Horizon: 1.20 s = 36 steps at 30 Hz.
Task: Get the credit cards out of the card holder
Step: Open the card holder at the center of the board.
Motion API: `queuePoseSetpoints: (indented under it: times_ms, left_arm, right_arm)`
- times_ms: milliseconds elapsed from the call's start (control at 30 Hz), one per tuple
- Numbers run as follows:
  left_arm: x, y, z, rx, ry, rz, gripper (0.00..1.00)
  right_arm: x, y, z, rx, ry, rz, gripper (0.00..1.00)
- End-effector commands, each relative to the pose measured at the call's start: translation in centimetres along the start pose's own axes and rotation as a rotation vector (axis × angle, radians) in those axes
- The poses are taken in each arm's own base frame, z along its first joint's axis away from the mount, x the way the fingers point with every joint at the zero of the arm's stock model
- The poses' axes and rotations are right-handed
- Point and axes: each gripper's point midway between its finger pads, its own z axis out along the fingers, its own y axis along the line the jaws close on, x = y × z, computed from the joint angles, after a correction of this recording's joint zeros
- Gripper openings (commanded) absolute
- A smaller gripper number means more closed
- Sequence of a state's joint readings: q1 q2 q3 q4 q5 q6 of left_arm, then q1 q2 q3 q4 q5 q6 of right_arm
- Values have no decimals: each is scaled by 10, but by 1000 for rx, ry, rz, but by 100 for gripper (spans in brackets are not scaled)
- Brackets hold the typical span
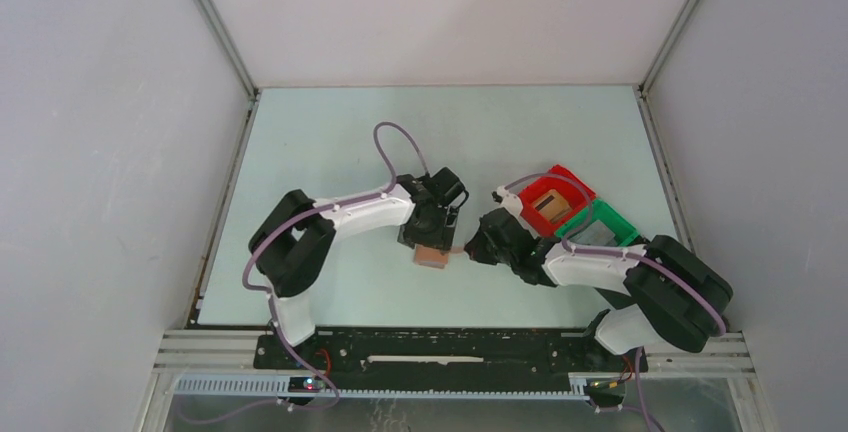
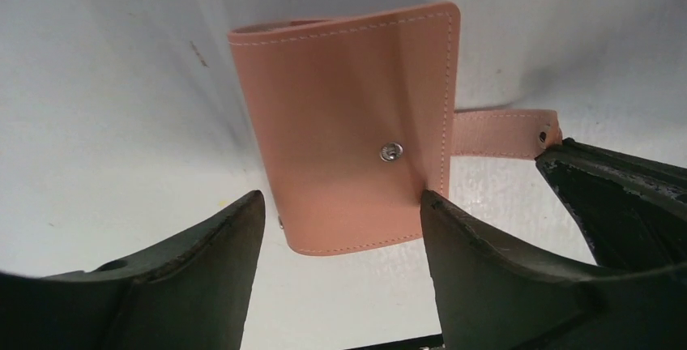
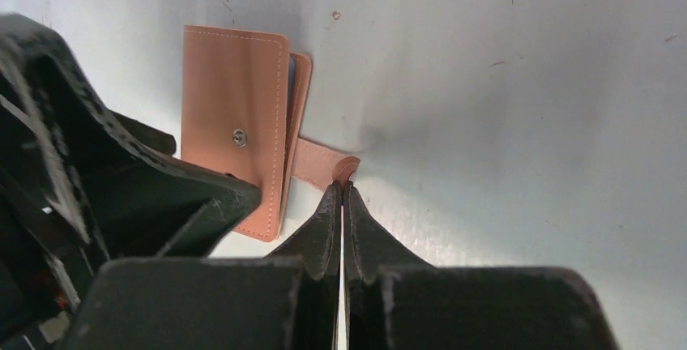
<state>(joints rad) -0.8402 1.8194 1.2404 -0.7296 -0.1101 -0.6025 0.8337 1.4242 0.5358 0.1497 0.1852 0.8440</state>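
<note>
While the right claw (image 3: 341, 189) pinches its tab (image 3: 314, 163), the left claw (image 2: 340, 201), open, straddles the card holder (image 2: 340, 99).

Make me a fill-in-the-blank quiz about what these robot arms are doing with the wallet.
The left gripper straddles the wallet with its fingers ___.
The right gripper pinches the wallet's ___.
The bin beside the green bin is ___.
Missing words: open, strap, red.
</note>
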Motion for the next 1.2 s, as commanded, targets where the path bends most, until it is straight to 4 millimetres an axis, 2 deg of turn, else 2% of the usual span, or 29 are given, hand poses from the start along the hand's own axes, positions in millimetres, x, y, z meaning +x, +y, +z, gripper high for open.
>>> queuePoseSetpoints:
  times_ms: [0,167,267,367,433,667,867,967,1167]
  left_arm:
    - [-14,-28,-14,57,-44,12,75]
    - [-14,-35,-16,64,-48,26,76]
    - [-14,-37,-17,71,-59,32,81]
    - [-13,-38,-14,70,-48,38,85]
    - [-12,-34,-9,44,-48,35,83]
    - [-3,-9,8,-92,-24,26,70]
    - [-23,14,-23,-120,-123,-14,62]
    - [-35,30,-38,-110,-159,-62,61]
    - [-42,80,-35,-128,-198,-182,62]
  right_arm:
    - [-9,8,-6,-15,-53,28,0]
    - [-9,8,-7,-15,-57,27,0]
    - [-8,7,-7,-14,-58,33,0]
    - [-7,6,-8,-12,-60,39,0]
    - [-6,6,-8,-14,-59,43,0]
    - [-7,2,-9,-8,-63,54,0]
    - [-14,3,-17,-23,-78,90,0]
    - [-18,2,-23,-22,-94,96,0]
    - [-14,-3,-31,-27,-78,113,0]
